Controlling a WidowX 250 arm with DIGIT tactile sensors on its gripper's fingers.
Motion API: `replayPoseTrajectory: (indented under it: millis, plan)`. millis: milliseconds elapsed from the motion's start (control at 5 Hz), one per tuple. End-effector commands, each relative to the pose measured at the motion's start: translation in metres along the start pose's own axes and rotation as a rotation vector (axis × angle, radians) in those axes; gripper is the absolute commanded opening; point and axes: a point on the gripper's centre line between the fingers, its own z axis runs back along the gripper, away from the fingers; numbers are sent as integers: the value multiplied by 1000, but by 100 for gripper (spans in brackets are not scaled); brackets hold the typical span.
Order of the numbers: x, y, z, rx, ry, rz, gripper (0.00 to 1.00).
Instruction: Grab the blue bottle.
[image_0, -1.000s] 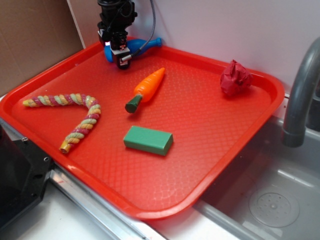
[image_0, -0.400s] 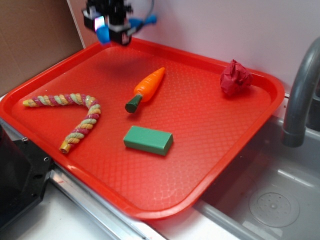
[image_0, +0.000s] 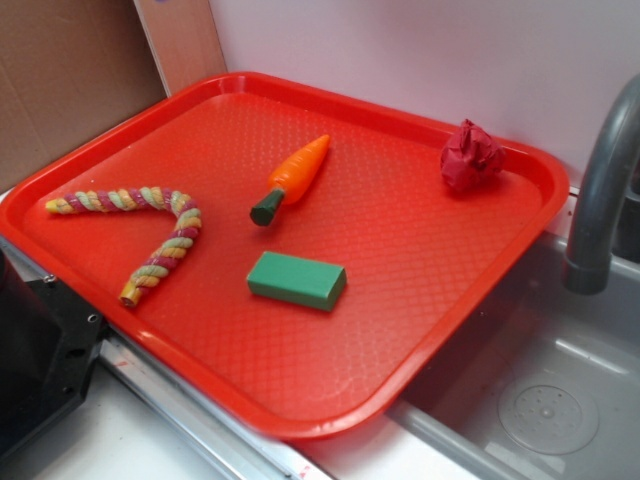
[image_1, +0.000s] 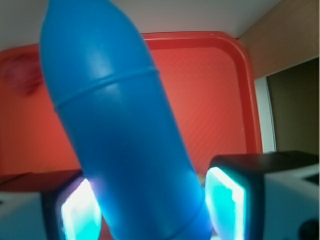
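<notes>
Filling the wrist view: blue bottle (image_1: 120, 130) clamped between gripper (image_1: 150, 205) pads, high above red tray (image_1: 215, 100). Missing both in exterior view: only carrot (image_0: 292, 177), green block (image_0: 297, 280), rope (image_0: 140, 230), red crumpled ball.

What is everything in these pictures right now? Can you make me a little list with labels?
gripper: shut on the blue bottle, out of the exterior view
tray: red, beside a sink
carrot: near the tray's middle
green block: in front of the carrot
rope: left side, bent
red crumpled ball: far right corner
faucet: grey, right edge
</notes>
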Motion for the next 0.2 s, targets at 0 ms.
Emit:
replayPoseTrajectory:
  millis: [0]
  plan:
    - [-14, -20, 94, 35, -60, -49, 0]
